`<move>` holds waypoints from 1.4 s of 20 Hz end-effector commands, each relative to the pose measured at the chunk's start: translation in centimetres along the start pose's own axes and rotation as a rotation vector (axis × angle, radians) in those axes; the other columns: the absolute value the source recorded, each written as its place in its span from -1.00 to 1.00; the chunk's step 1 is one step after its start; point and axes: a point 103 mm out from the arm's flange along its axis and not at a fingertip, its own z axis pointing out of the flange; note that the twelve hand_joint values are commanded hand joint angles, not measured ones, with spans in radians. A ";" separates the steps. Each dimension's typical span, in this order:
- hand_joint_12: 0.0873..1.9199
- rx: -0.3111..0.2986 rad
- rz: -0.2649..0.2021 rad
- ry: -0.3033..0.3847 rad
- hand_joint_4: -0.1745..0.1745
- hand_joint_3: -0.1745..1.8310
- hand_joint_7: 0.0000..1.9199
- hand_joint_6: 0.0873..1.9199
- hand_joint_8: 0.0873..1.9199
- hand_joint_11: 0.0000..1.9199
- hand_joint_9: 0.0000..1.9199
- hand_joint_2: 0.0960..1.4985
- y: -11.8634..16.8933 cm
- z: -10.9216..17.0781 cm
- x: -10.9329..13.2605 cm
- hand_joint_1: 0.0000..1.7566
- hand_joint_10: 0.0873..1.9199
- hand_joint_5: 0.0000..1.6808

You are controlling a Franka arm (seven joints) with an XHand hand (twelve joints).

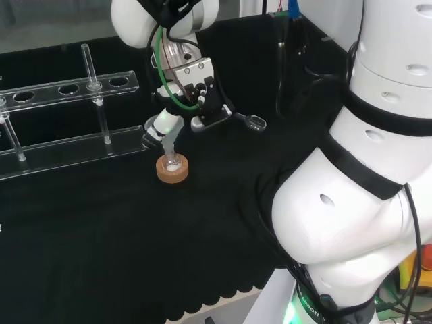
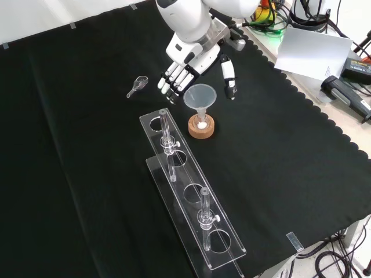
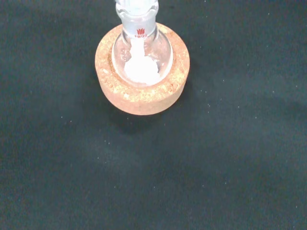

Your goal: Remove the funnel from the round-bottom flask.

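Funnel (image 2: 200, 96) removal is the step in hand, and the clear cone is seated with its stem down in the neck of the round-bottom flask (image 3: 142, 56), which sits in a cork ring (image 2: 201, 128) on the black cloth (image 2: 87, 174). White powder lies in the belly of the flask (the wrist view shows it plainly), so treat the lift as one that must not jolt the glass. Your hand (image 2: 188, 69) hangs just behind the funnel in the front view, fingers (image 2: 169, 79) straight and spread to the left of the cone's rim and the thumb (image 2: 229, 78) out to its right, holding nothing. Bring them in on both sides of the cone below the rim, and close only once both sides are level, or the cone will likely tip and lever the flask off its ring. Then draw straight up along the neck's line until the stem is clear before moving sideways; a slanted pull could drag the flask with it. Mind the clear tube rack (image 2: 191, 202) just in front and the small glass scoop (image 2: 137, 85) lying to the left when you set it down.
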 end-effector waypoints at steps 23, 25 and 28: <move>-1.00 -0.002 0.018 -0.045 -0.81 -0.82 -0.78 -1.00 -0.55 -1.00 -1.00 -0.23 0.8 0.5 -0.2 -0.47 -0.58 -0.94; -1.00 -0.002 0.017 -0.048 -0.80 -0.82 -0.78 -1.00 -0.55 -1.00 -1.00 -0.23 1.0 0.5 -0.3 -0.47 -0.58 -0.94; -1.00 -0.007 0.018 -0.048 -0.79 -0.82 -0.78 -1.00 -0.54 -1.00 -1.00 -0.22 1.1 0.5 -0.4 -0.43 -0.57 -0.94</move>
